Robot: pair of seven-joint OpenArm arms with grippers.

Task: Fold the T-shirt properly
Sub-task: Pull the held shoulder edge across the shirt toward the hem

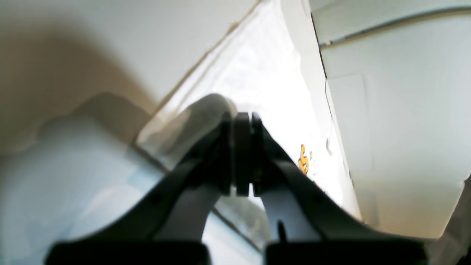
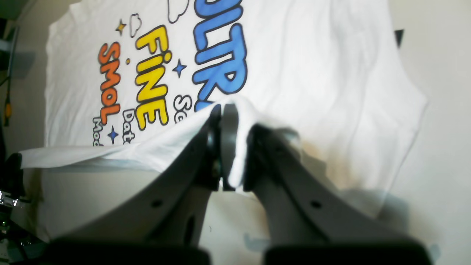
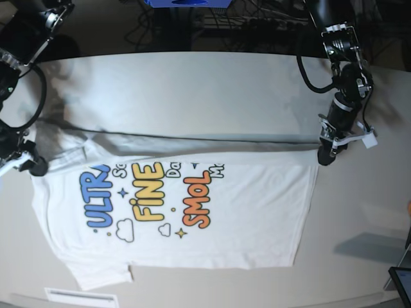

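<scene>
The white T-shirt (image 3: pixel 244 212) lies print up on the table, "ULTRA", "FINE", "SMOL" showing. Its far edge is folded over toward the near side and covers part of the small text beside the big words. My right gripper (image 3: pixel 35 167) is at the shirt's left end. In the right wrist view it (image 2: pixel 230 121) is shut on a raised fold of white cloth above the print (image 2: pixel 217 62). My left gripper (image 3: pixel 324 157) is at the shirt's far right corner. In the left wrist view it (image 1: pixel 243 121) is shut, with white cloth (image 1: pixel 265 81) around its left finger.
The pale table (image 3: pixel 192 83) stretches beyond the shirt to the far side. A white strip (image 3: pixel 80 297) lies at the near edge. Cables and a blue object (image 3: pixel 186 2) are behind the table. A dark device (image 3: pixel 401 279) sits at the right near corner.
</scene>
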